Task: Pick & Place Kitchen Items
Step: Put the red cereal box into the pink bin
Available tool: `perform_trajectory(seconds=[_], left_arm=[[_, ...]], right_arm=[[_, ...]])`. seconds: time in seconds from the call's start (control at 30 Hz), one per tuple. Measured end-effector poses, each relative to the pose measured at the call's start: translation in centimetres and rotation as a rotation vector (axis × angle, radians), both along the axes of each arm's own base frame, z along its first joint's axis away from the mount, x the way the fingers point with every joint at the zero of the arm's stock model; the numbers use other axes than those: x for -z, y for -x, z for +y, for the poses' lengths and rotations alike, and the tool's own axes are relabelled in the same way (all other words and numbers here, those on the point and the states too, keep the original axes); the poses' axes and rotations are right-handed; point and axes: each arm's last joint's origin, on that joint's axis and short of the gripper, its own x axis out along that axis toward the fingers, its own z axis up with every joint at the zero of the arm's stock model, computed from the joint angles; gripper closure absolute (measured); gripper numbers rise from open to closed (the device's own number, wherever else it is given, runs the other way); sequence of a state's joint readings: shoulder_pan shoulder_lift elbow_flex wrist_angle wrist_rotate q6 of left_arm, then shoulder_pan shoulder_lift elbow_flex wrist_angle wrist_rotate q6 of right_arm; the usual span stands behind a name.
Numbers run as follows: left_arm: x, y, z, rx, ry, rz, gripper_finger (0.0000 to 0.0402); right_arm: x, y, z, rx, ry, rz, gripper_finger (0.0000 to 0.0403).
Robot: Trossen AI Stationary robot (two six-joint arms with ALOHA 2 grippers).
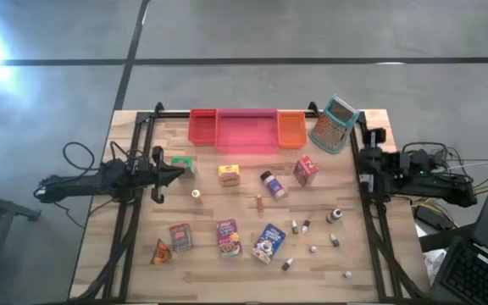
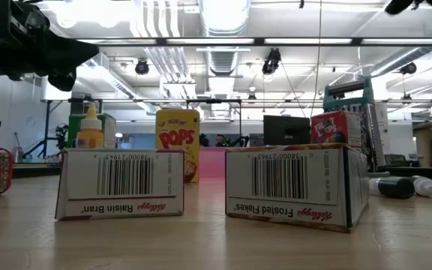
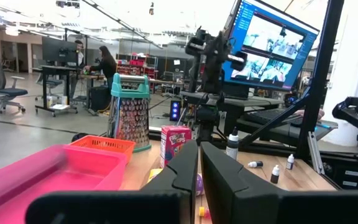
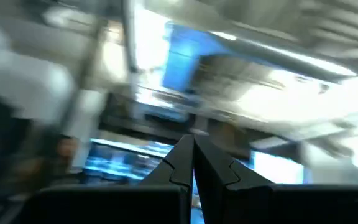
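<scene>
So the wooden desk [image 1: 244, 275] has toy groceries scattered all over it. Along the front edge there's an orange wedge [image 1: 160, 252], a red box [image 1: 180, 237], the purple Raisin Bran box [image 1: 228, 237] and the blue Frosted Flakes box [image 1: 268, 242], all lying flat. Mid-desk you get the yellow Pops box [image 1: 229, 174], a small jar [image 1: 272, 184] tipped on its side, and a red cereal box [image 1: 306, 169]. A bunch of tiny bottles [image 1: 335, 216] are spread around toward the front right corner.

At the back edge sit the red, pink and orange tray bins [image 1: 246, 129] in a row, with a teal-handled box grater [image 1: 335, 124] just beside them at the back right corner.

The left gripper [image 1: 181, 169] is near the left edge, fingers basically pinched together with nothing in them, right next to the green box [image 1: 185, 163]. The right gripper [image 1: 364, 179] is moving by the right edge, fully closed and empty too.
</scene>
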State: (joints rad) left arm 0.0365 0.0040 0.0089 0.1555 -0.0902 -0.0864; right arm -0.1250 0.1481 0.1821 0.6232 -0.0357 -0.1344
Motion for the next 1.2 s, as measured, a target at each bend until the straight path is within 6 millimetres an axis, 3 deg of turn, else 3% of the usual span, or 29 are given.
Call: perform_trajectory(seconds=[0.2,0.33,0.57,0.8,1.0,1.2], left_arm=[[0.0,0.0,0.0,0.0,0.0,0.001,0.0376],[0.0,0.0,0.0,0.0,0.0,0.001,0.0376],[0.0,0.0,0.0,0.0,0.0,0.001,0.0376],[0.0,0.0,0.0,0.0,0.0,0.0,0.0376],[0.0,0.0,0.0,0.0,0.0,0.001,0.0376],[0.0,0.0,0.0,0.0,0.0,0.0,0.0376]], right_arm=[[0.7,-3.1,-1.8,0.398,-0.348,0.184,0.0394],[0.3,-5.1,-2.4,0.531,-0.392,0.266,0.0394],[-0.3,-9.5,-3.2,0.646,-0.25,0.513,0.0394],[-2.7,-13.2,-6.1,0.768,-0.322,0.654,0.0384],[-2.7,-15.5,-8.7,0.735,-0.421,0.842,0.0331],[-4.7,-15.7,-8.9,0.745,-0.528,0.96,0.027]])
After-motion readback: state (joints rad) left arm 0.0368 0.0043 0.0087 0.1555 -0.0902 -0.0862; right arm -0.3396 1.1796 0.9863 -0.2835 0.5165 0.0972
